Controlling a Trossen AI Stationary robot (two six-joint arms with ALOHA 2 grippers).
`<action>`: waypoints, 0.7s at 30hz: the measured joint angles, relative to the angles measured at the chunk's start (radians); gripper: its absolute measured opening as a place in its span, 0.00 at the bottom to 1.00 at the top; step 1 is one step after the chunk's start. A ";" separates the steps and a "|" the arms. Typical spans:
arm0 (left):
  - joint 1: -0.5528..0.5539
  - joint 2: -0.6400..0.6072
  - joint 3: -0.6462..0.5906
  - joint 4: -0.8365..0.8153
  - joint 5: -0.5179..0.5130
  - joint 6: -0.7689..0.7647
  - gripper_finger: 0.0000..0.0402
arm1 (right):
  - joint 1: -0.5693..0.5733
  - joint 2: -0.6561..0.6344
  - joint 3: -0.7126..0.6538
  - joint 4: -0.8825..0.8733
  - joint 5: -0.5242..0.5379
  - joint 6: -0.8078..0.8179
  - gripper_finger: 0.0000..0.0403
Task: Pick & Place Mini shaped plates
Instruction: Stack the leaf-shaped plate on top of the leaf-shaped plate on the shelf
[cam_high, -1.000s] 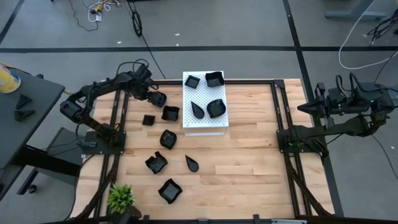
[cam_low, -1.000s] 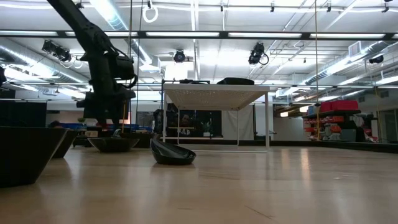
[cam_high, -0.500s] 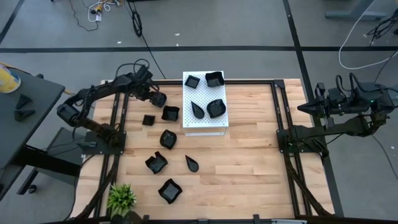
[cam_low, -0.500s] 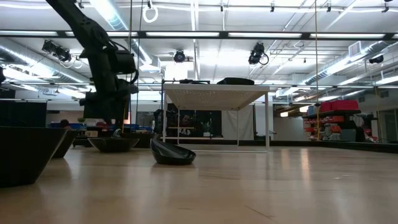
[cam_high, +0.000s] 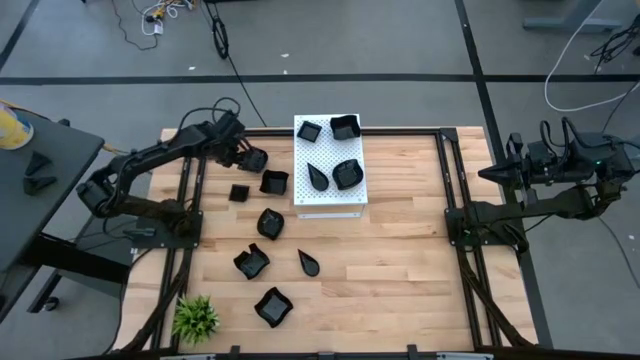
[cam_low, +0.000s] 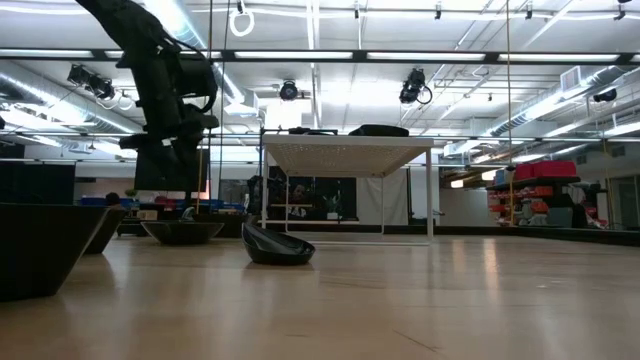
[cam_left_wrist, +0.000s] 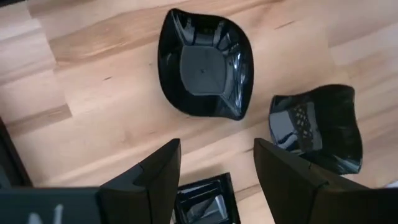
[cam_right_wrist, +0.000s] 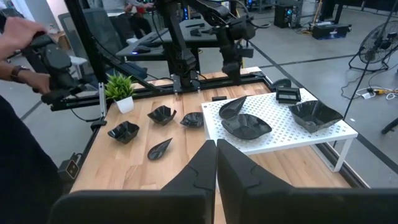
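Small square plate lies under my left gripper, seen in gap between jaws. Rounded plate ahead of fingertips, wavy plate just outside one finger. Left jaws wide, hold nothing, touch nothing. My right gripper waits well apart, jaws pressed together, empty.

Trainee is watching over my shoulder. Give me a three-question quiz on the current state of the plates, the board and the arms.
1. How many mini shaped plates sit on the white board?
2. True or false: the left gripper is holding a plate.
3. Which arm is parked off the table's edge? A) left B) right

Key:
1. Four, among them the teardrop plate.
2. False; its open jaws hang above the wood by the small square plate, holding nothing.
3. B; the right gripper is shut and waits at the right side.
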 joint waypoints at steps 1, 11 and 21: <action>0.000 0.004 0.000 0.003 0.000 -0.006 0.52 | 0.000 0.000 0.000 0.000 0.000 0.000 0.05; -0.009 0.042 0.000 0.013 0.048 -0.046 0.52 | 0.000 0.000 0.000 0.000 0.000 0.000 0.05; -0.070 0.039 -0.071 0.201 -0.072 -0.256 0.52 | 0.000 0.000 0.000 0.000 0.000 0.000 0.05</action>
